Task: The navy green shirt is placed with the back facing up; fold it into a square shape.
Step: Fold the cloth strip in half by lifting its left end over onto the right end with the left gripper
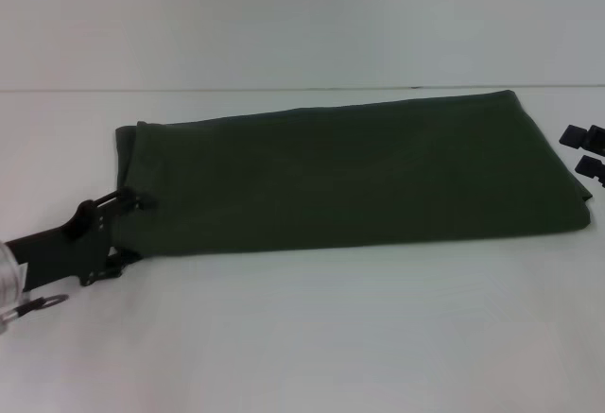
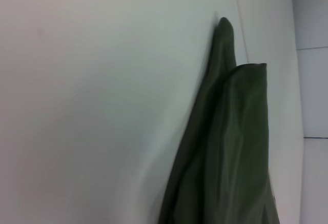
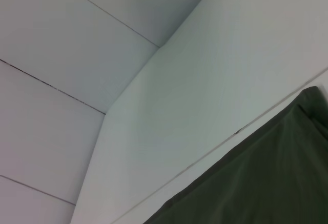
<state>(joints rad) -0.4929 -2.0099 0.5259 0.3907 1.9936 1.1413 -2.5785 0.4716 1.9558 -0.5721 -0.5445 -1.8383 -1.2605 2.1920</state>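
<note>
From the head view, the navy green shirt [image 1: 350, 172] lies flat on the white counter [image 1: 302, 337], folded into a long band that runs from the left to the right, wider toward the right. Its far edge slopes up to a corner at the right, and its near edge is a fairly straight line. The left end effector [image 1: 128, 229] sits at the shirt's near-left corner, with its upper finger over the fabric edge and its lower finger at the near edge; it is wide open at that corner, though any contact is hard to make out. The right end effector [image 1: 586, 153] shows only as dark finger parts at the picture's right border, just beside the shirt's right edge and seemingly apart from it; I cannot tell whether it is wide or narrow. Bare counter spreads broadly in front of the shirt.

In the left wrist view, the shirt [image 2: 230, 152] shows layered folded edges tapering to a rounded tip, with bare counter [image 2: 92, 106] alongside.

In the right wrist view, one shirt [image 3: 261, 183] corner and a straight hem lie on the counter [image 3: 215, 80].
</note>
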